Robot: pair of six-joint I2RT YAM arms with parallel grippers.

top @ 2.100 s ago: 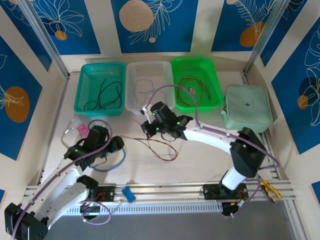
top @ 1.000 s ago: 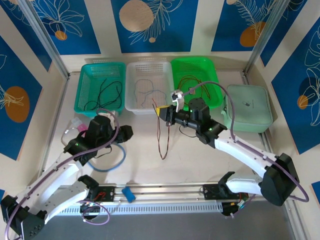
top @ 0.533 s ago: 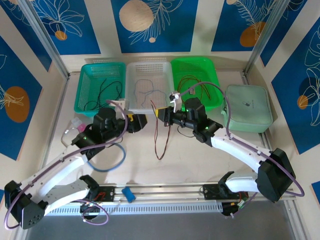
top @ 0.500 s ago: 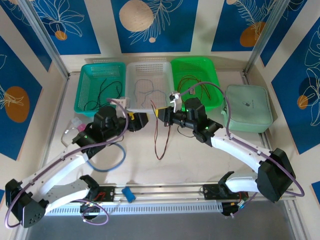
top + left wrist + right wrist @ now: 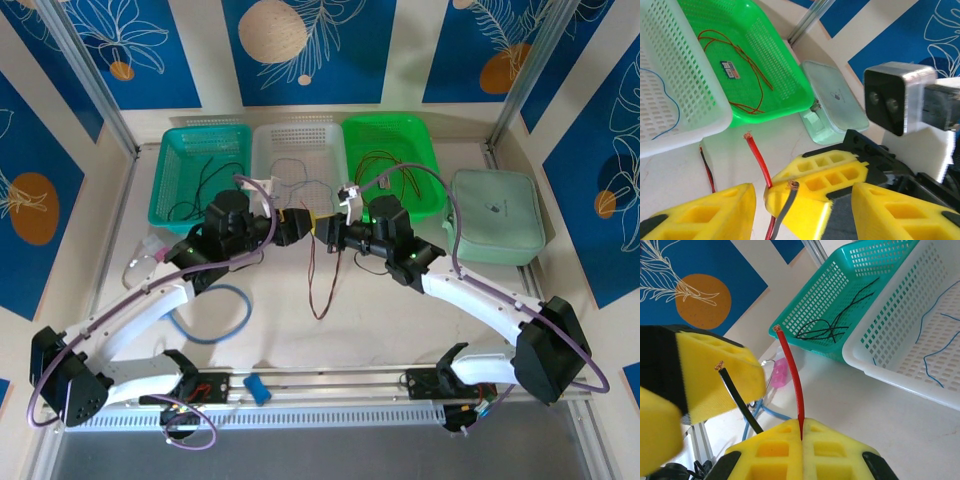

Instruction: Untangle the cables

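The cables [image 5: 318, 310] are very thin strands, red and black. In the top view their long run lies almost straight down the frame, from my right gripper [image 5: 801, 436] at the centre toward lower centre over the table [image 5: 400, 320]. There the strands draw together at the low end.

Their short free ends stick out past the pinch. In the right wrist view the red wire [image 5: 792, 375] climbs from the seam of my fingers at bottom centre toward the upper left. It is lightly bowed, with its bare copper tip in front of the near corner of the teal basket [image 5: 810, 310]. The black wire [image 5: 740, 397] slants the same way, lower and further left. Its frayed tip shows against a yellow finger of my left gripper [image 5: 804, 192].

My right jaws are pressed together, pinching the cables. My left jaws stand spread, one yellow finger at each lower corner of the left wrist view. The right gripper's fingers and both wire ends sit between them, and I cannot tell whether the left fingers touch anything.

Further out, the teal basket holds black wires [image 5: 827, 331]. Just right of it, the white basket [image 5: 890, 325] holds thin blue wires [image 5: 671, 107]. In the left wrist view the green basket [image 5: 785, 65] at upper centre holds orange wires [image 5: 756, 82], with a pale green case [image 5: 832, 102] just beside it. A blue hose [image 5: 246, 312] loops at the lower left of the top view.
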